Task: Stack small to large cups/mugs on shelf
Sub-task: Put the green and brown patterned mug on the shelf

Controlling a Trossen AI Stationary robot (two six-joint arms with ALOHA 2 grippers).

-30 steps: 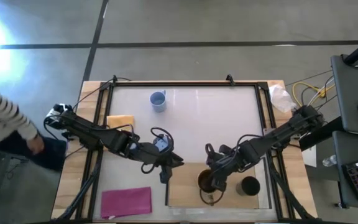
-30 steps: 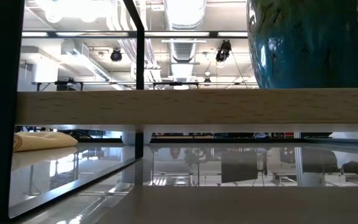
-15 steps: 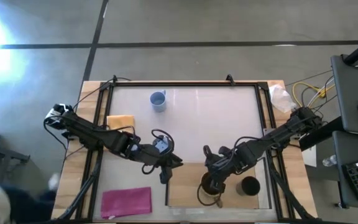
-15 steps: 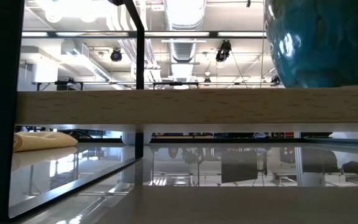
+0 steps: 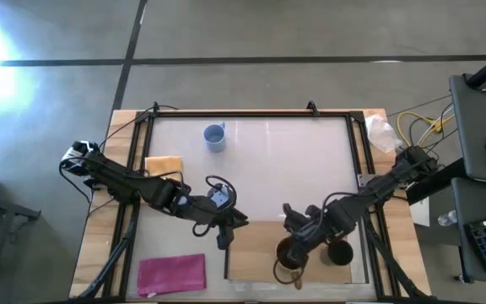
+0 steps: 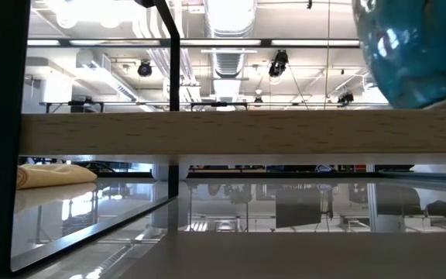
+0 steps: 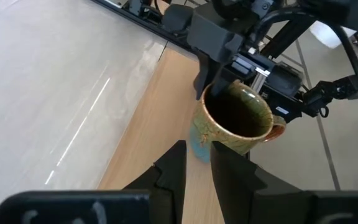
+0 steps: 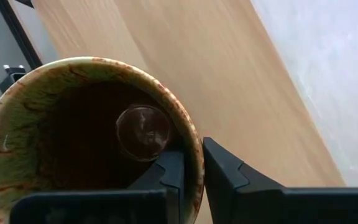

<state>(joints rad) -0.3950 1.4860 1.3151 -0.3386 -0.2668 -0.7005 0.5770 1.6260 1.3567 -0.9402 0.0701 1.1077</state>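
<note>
The right gripper (image 5: pixel 298 245) is low in the middle-right of the high view, and its fingers are pinched on the rim of the brown mug (image 5: pixel 288 253), one finger inside and one outside. The mug sits over the shelf (image 5: pixel 251 257), the light wooden board at the bottom middle, and it looks a bit tipped. A small round thing lies at the bottom of the mug, but I cannot tell what it is. The black cup (image 5: pixel 339 252) stands just beside the mug, to its right. The light blue mug (image 5: pixel 215 136) is far off, near the top middle of the table. The left gripper (image 5: pixel 226 226) waits at the left edge of the board with its fingers close together, holding nothing. To do this step well, I think the right arm should hold the rim tight, keep the mug level, and not bump the black cup.
</note>
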